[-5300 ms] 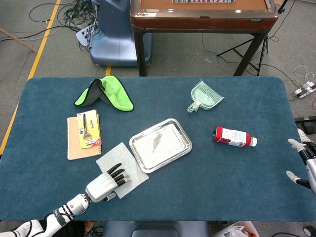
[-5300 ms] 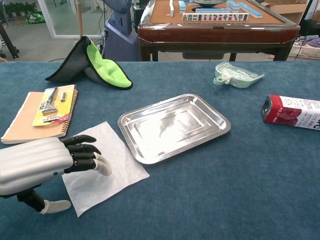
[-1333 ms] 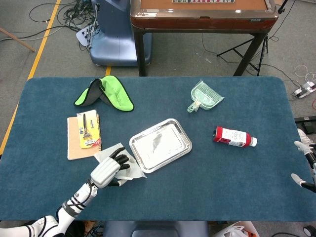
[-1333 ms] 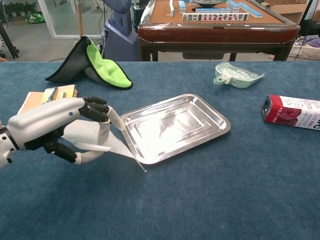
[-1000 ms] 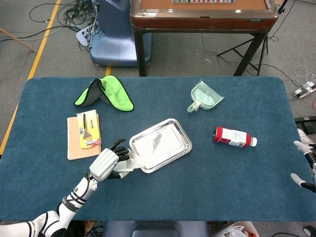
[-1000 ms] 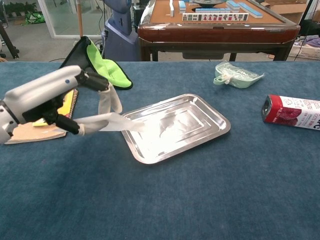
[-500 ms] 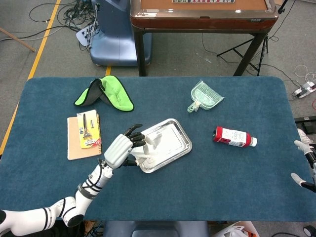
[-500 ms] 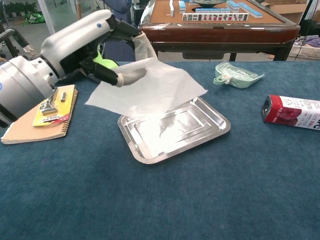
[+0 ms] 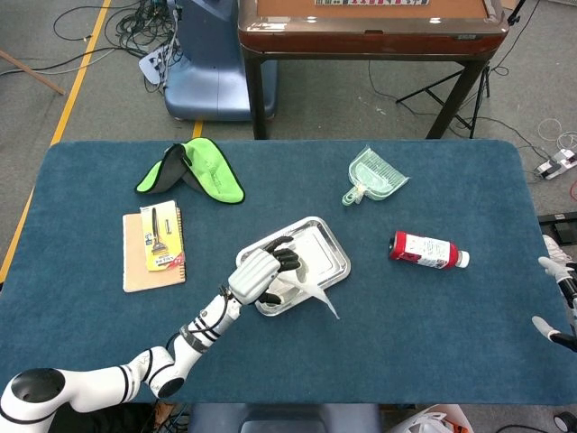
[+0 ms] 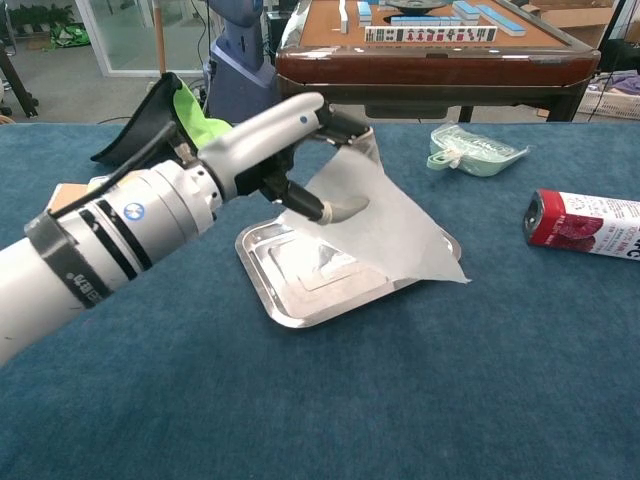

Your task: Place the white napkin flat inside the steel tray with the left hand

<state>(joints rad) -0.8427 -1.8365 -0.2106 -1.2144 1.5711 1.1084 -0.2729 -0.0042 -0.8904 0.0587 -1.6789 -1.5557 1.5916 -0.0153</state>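
Head view: left robot hand (image 9: 260, 275) is over the near-left part of the shiny rectangular steel tray (image 9: 325, 244), fingers closed on the thin white paper napkin (image 9: 309, 290). The napkin hangs in the air above the tray, and one pointed corner hangs past the tray's near rim above the dark blue carpeted tabletop (image 9: 406, 343). Right robot hand (image 9: 557, 302) shows only at the right frame edge, off the tabletop's side, fingers apart, nothing in it.

Also on the tabletop:
- green-and-black folded cloth pouch (image 9: 191, 170), far left
- tan spiral notebook (image 9: 153, 250) with a yellow carded razor (image 9: 162, 237) lying on it, left of the tray
- pale green translucent plastic dustpan (image 9: 374, 174), beyond the tray
- red-labelled bottle with a white cap (image 9: 427, 250), lying on its side, right of the tray and well apart from it

Chest view: left robot hand (image 10: 310, 160) is raised above the steel tray (image 10: 285, 300) and pinches the white napkin (image 10: 385, 225) at its upper edge. The sheet hangs tilted, not flat, its lower part hanging above the tray's right half, with a corner past the right rim. Green-and-black pouch (image 10: 190, 115) is behind the arm. The dustpan (image 10: 470, 150) and the red bottle (image 10: 585, 225) sit to the right. Right robot hand does not show in this view.
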